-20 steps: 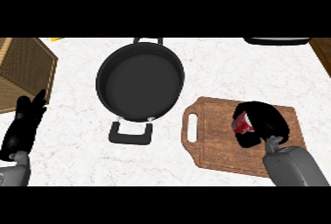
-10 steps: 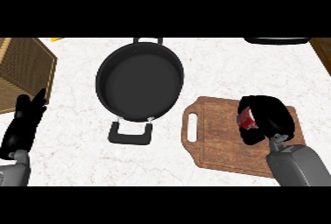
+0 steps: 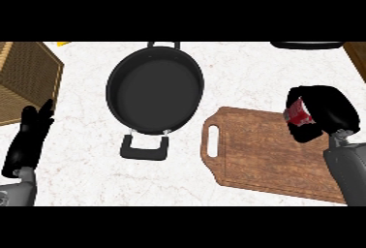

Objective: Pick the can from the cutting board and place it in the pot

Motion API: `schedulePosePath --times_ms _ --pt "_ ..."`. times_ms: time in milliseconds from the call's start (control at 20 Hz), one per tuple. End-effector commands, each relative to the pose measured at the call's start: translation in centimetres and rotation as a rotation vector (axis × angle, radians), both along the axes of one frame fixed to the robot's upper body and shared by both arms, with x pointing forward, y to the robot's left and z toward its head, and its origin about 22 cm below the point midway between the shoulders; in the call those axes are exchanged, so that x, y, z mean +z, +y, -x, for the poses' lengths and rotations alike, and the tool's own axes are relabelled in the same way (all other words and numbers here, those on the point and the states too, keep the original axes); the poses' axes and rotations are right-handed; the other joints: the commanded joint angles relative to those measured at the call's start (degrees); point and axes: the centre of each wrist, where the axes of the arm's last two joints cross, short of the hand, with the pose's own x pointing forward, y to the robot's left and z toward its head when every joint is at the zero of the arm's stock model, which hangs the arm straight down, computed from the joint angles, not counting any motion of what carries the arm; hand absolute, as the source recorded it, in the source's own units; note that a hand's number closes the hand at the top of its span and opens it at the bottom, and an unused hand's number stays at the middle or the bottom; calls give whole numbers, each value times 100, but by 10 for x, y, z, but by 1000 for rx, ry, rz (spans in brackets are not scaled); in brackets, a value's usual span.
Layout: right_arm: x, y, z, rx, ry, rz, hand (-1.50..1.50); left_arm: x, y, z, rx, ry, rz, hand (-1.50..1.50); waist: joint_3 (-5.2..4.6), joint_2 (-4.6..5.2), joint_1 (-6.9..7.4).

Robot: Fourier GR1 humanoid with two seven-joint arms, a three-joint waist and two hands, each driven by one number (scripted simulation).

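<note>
While my right hand (image 3: 332,109) curls round the can (image 3: 297,112) at the board's (image 3: 271,155) far-right corner, I'd judge it rigid, light, slick: side grip mid-body. Target pot (image 3: 154,92) sits left of board; left hand (image 3: 28,140) beyond, flat.

No words or numbers to read. Only a red and white label on the can (image 3: 298,112), at the right of the cutting board (image 3: 271,155).

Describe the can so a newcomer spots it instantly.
Find the wooden cutting board right of the black pot. At its far right corner the right hand curls round the can. It is the only red thing there.
</note>
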Motion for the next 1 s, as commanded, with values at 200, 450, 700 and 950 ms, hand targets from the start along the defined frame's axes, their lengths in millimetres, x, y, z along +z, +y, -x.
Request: schedulePosePath --times_ms 200,450,700,950 --pt "66 21 19 100 -360 -179 150 -8 7 7 2 11 0 0 -3 -44 -76" --pt "111 34 19 212 -578 -421 150 -10 -5 0 5 -6 -1 0 -1 -19 -36" --pt "161 60 44 283 -639 -411 150 1 -4 4 -4 -2 3 0 -3 -22 0" --pt "197 114 48 321 -569 -416 150 1 10 4 -1 3 -2 0 -7 -18 22"
